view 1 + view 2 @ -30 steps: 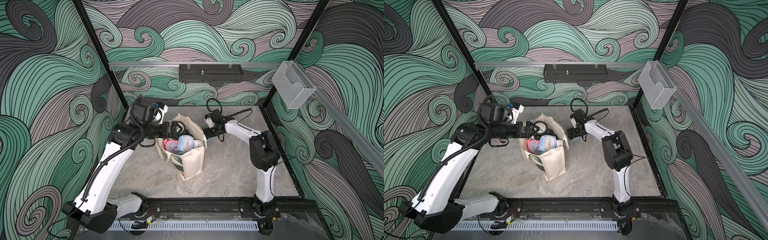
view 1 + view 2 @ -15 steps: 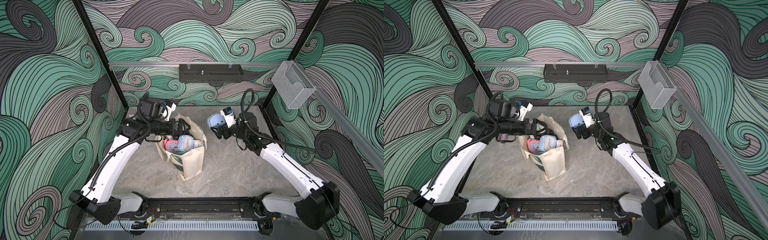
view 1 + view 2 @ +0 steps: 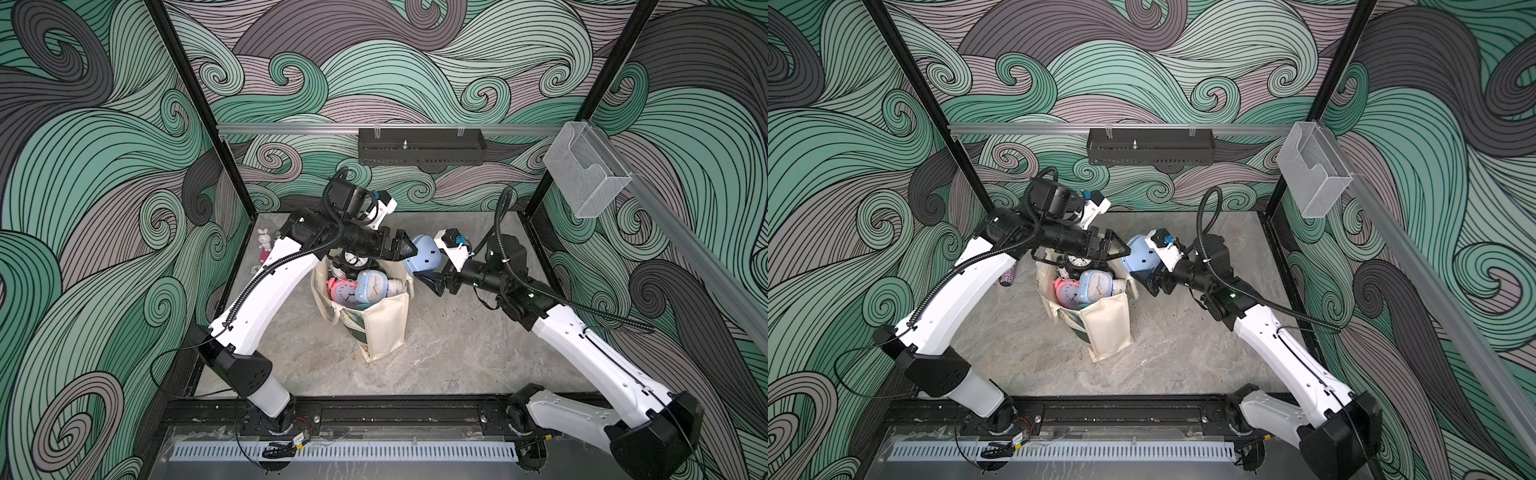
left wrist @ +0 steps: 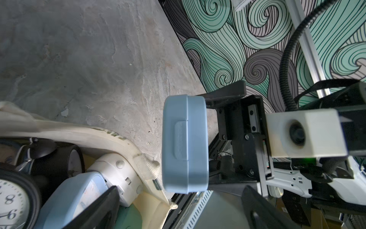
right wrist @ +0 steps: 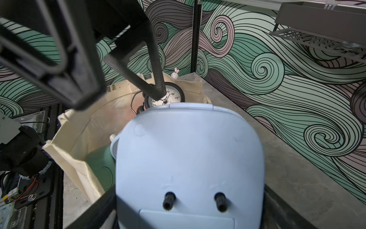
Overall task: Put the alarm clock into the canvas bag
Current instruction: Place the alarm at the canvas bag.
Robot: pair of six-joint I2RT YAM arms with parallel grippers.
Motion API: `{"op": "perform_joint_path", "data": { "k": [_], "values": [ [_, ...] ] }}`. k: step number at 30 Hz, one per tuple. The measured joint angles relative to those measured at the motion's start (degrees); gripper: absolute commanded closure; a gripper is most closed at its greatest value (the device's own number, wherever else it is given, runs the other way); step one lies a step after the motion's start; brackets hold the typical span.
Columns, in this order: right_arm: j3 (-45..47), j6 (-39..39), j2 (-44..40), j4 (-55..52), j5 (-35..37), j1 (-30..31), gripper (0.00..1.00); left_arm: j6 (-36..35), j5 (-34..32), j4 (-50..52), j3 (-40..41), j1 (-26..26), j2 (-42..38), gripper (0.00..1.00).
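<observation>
My right gripper [image 3: 424, 267] is shut on a light blue alarm clock [image 3: 424, 258] [image 3: 1139, 262], held in the air just right of the canvas bag's mouth. In the right wrist view the alarm clock [image 5: 190, 168] shows its back with two black knobs. The cream canvas bag [image 3: 384, 328] [image 3: 1106, 328] stands upright and open on the floor. My left gripper [image 3: 401, 249] [image 3: 1117, 249] hangs open over the bag's far rim, its fingertips close to the alarm clock [image 4: 185, 144] and nothing between them.
Inside the bag lie a black round clock [image 3: 353, 259], a pink clock [image 3: 340, 289] and another pale blue clock [image 3: 370, 286]. A small bunny figure [image 3: 262, 239] lies by the left wall. A black shelf [image 3: 419, 146] and a clear holder [image 3: 586, 174] hang on the walls.
My right gripper has lifted the blue alarm clock up beside the bag's mouth. My left gripper has reached rightward across the bag's far rim toward it.
</observation>
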State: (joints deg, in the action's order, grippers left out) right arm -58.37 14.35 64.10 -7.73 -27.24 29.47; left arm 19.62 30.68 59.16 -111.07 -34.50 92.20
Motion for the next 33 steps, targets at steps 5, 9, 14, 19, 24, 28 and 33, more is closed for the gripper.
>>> {"op": "perform_joint_path", "data": {
  "k": [5,9,14,19,24,28,33],
  "values": [
    [0.02,0.81,-0.50,0.26,-0.68,0.22,0.22,-0.72,-0.07,1.64,-1.01,-1.99,1.44,0.17],
    [0.04,1.44,-0.55,0.24,-1.11,0.52,0.22,-0.74,-0.22,1.97,-1.01,-2.40,1.57,0.25],
    [0.57,2.01,-0.55,0.26,-1.27,0.76,0.22,-0.11,-0.46,1.88,-1.01,-2.47,1.95,0.36],
    [0.94,2.47,-0.57,0.24,-1.31,0.98,0.23,0.66,-0.81,1.73,-1.20,-2.71,2.64,0.49],
    [0.94,3.10,-0.66,0.28,-1.11,1.22,0.23,2.23,-1.55,1.68,-1.20,-2.82,2.93,0.70],
    [0.98,3.45,-0.76,0.22,-1.01,1.22,0.22,2.73,-1.64,1.36,-0.96,-2.91,2.91,0.77],
    [1.27,3.48,-0.76,0.11,-0.76,1.16,0.20,3.28,-1.64,0.42,-0.04,-2.93,2.75,0.81]
  ]
}}
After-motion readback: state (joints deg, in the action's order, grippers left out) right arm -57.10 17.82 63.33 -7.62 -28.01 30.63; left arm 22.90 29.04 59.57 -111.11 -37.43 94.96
